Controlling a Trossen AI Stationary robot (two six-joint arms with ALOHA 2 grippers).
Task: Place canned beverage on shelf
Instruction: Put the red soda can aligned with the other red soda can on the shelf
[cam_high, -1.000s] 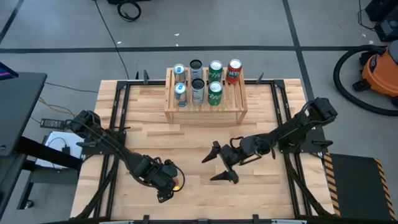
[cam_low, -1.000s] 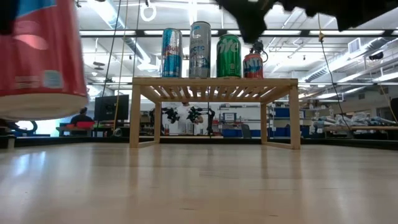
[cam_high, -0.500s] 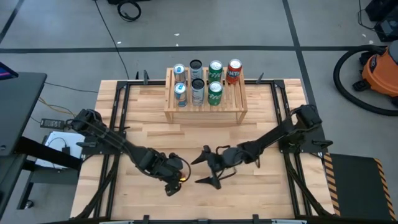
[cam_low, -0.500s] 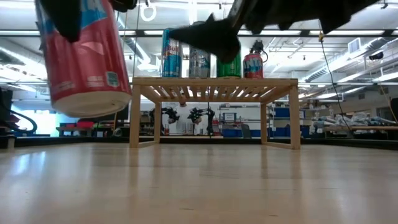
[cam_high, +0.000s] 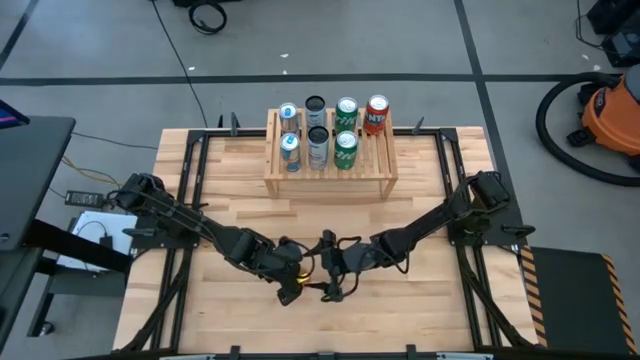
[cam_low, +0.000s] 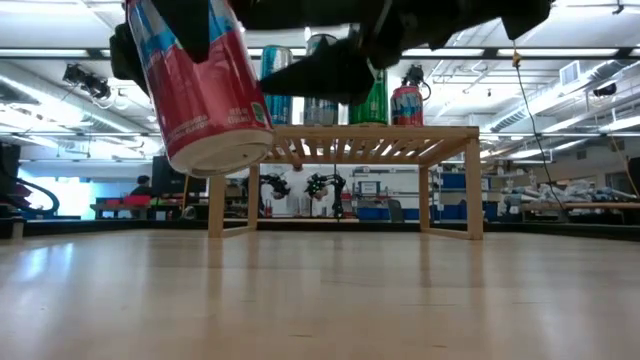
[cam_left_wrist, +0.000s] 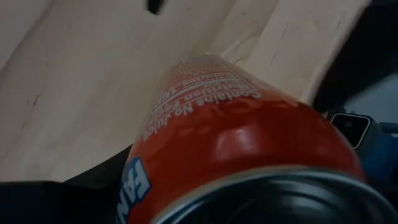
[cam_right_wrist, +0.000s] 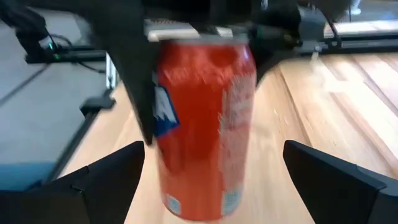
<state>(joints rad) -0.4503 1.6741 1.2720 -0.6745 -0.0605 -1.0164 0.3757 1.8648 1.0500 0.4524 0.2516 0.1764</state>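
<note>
While left gripper (cam_high: 288, 279) fingers clamp the red can (cam_low: 200, 90) aloft over the counter (cam_high: 420, 310) | right gripper (cam_right_wrist: 208, 177) fingers wide, can between them, likely handover | shelf (cam_high: 380, 170) well beyond fingers, can not yet on it

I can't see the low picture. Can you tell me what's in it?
A red can hangs tilted in the air above the table, held by the left gripper. The right gripper, jaws open, is just beside it. Behind stands a wooden shelf with four cans on top.
</note>
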